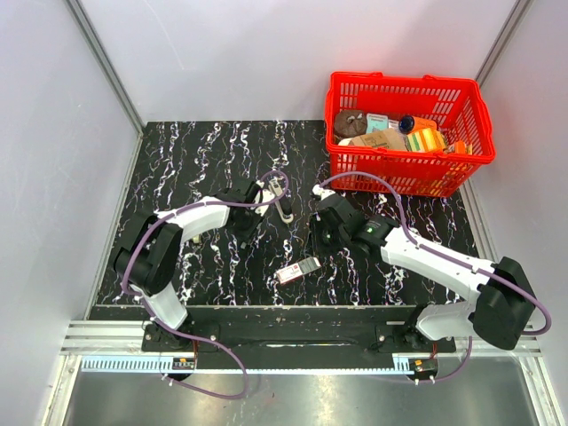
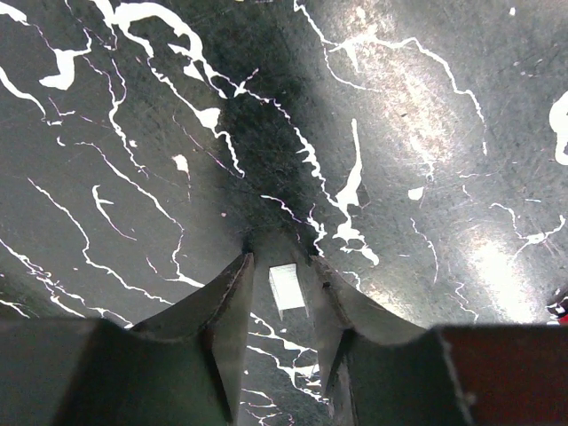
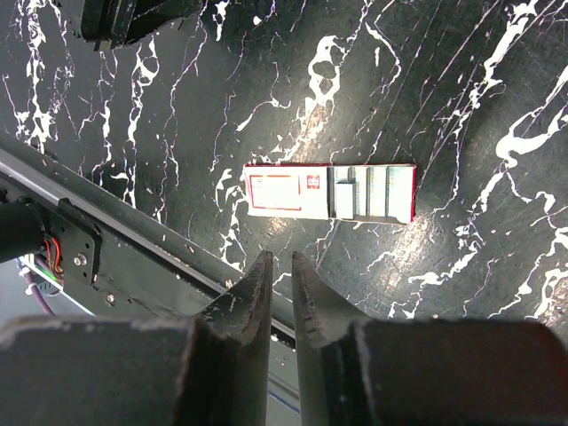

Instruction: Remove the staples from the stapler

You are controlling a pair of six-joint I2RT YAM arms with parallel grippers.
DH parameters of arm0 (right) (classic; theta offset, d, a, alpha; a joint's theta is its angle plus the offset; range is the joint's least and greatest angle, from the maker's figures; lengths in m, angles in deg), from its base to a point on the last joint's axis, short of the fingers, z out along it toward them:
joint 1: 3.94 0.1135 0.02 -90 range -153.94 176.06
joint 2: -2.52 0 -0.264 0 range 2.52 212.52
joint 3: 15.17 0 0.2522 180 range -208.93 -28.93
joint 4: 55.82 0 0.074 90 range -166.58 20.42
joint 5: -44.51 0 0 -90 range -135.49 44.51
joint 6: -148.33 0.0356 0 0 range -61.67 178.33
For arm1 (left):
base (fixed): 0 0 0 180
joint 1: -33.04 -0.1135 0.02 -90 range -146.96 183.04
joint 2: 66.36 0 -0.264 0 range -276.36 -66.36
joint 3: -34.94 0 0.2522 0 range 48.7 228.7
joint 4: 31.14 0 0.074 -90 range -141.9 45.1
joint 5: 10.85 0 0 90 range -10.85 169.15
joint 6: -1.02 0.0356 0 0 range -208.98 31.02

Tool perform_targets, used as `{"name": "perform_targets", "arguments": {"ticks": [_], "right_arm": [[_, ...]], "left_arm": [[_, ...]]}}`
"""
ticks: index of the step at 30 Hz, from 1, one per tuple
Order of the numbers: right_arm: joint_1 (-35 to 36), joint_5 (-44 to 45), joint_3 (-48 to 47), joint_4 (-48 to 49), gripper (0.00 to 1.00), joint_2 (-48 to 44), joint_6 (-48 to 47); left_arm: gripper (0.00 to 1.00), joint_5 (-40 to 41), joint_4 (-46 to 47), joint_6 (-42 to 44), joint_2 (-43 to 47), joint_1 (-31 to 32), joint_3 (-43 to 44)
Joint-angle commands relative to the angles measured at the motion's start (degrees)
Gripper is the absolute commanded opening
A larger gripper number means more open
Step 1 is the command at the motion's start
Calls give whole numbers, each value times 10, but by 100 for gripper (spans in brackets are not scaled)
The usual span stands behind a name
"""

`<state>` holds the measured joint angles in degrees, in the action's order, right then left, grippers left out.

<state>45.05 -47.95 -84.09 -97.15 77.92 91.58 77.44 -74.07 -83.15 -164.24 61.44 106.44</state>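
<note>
The stapler [image 1: 281, 201] sat near the middle of the black marbled table [image 1: 195, 160], to the right of the left gripper [image 1: 264, 191], with its silver end toward 12 o'clock and its dark body running toward 6 o'clock. In the left wrist view, the left gripper [image 2: 282, 257] had its fingers [image 2: 226, 302] only narrowly apart, with a small pale piece [image 2: 287, 288] in the gap. Whether the fingers actually pinched that piece could not be told. The right gripper [image 1: 318, 235] hovered just beside the stapler at about 4 o'clock from it. In the right wrist view, the right gripper [image 3: 281, 257] had its fingers [image 3: 253, 293] pressed almost together, with only a thin slit between them and nothing in it. A small red-edged staple box [image 3: 328, 191] lay flat and open on the table ahead of those fingertips, with grey strips showing in one half and a white label on the other. From above, the staple box [image 1: 297, 271] lay at roughly 6 o'clock from the stapler, near the table's front edge. A red basket [image 1: 351, 89] holding assorted goods stood at the table's 1 o'clock corner, well apart from the left gripper.
</note>
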Motion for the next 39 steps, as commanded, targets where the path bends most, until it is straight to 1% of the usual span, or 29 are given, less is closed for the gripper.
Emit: {"name": "perform_targets", "arguments": {"ticks": [1,10,22,27,32,34,35,39], "right_arm": [[-7,11,-7,13,19,1,-12],[-10,7,-4,8,18,7,-21],[-14,8,-7,-1,17,14,-27],[-15,7,-12,-5,16,19,-33],[-18,7,-14,-5,15,28,-35],[-18,5,-18,-5,14,34,-35],[-18,4,-19,-4,14,34,-35],[-19,4,-19,-5,13,34,-34]], "left_arm": [[36,23,-3,-2,-18,2,-2],[35,33,-12,1,9,1,-17],[36,29,-24,-3,3,0,-14],[36,26,-33,0,18,-5,-21],[35,22,-33,-1,25,-10,-27],[33,20,-33,-1,20,-9,-26],[33,4,-34,-1,16,-9,-26],[31,-9,-31,-4,8,-8,-25]]}}
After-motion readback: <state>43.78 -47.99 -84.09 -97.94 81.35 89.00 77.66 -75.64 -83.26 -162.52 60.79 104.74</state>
